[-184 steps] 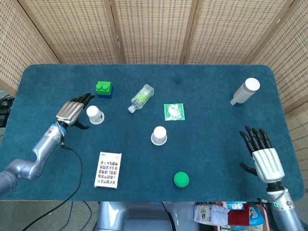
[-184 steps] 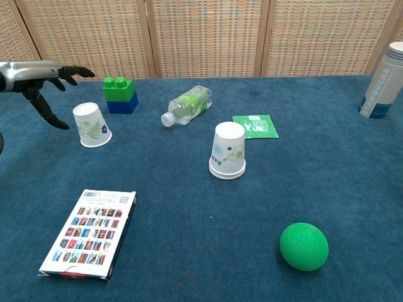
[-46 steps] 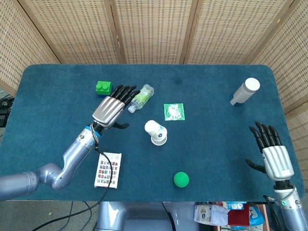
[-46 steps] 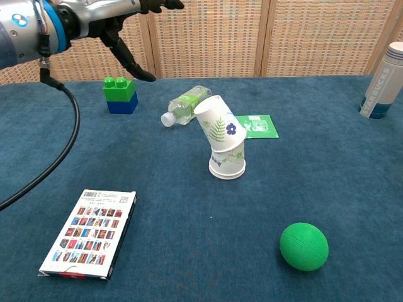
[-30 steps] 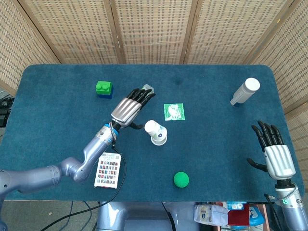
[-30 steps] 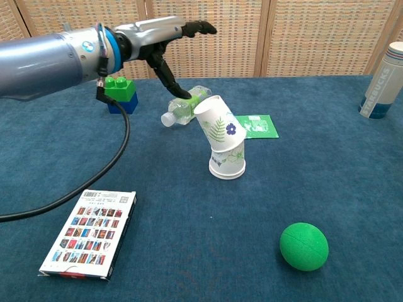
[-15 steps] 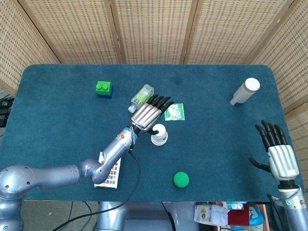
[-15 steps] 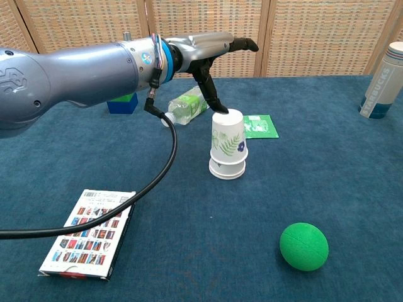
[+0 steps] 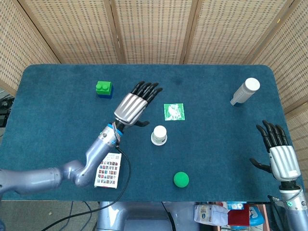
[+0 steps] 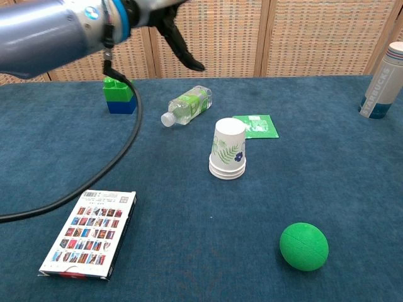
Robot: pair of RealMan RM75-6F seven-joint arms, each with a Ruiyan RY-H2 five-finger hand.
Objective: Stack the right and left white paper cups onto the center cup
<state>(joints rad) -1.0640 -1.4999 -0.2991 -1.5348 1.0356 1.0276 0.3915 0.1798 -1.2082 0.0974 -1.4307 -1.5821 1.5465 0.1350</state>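
The white paper cups stand nested upside down in one upright stack at the table's middle, the outer one printed with green leaves. My left hand hovers above and to the left of the stack with its fingers spread and holds nothing; the chest view shows it only at the top edge. Over the front right corner, far from the cups, my right hand is open and flat.
A clear bottle lies behind the stack, under my left hand. A green packet lies just behind the cups. A green block is back left, a card box front left, a green ball front centre, a white tumbler back right.
My left hand has lifted off the top of the stack and drawn back to the left. The top cup, tilted a second ago, now sits straight. The right hand is still.
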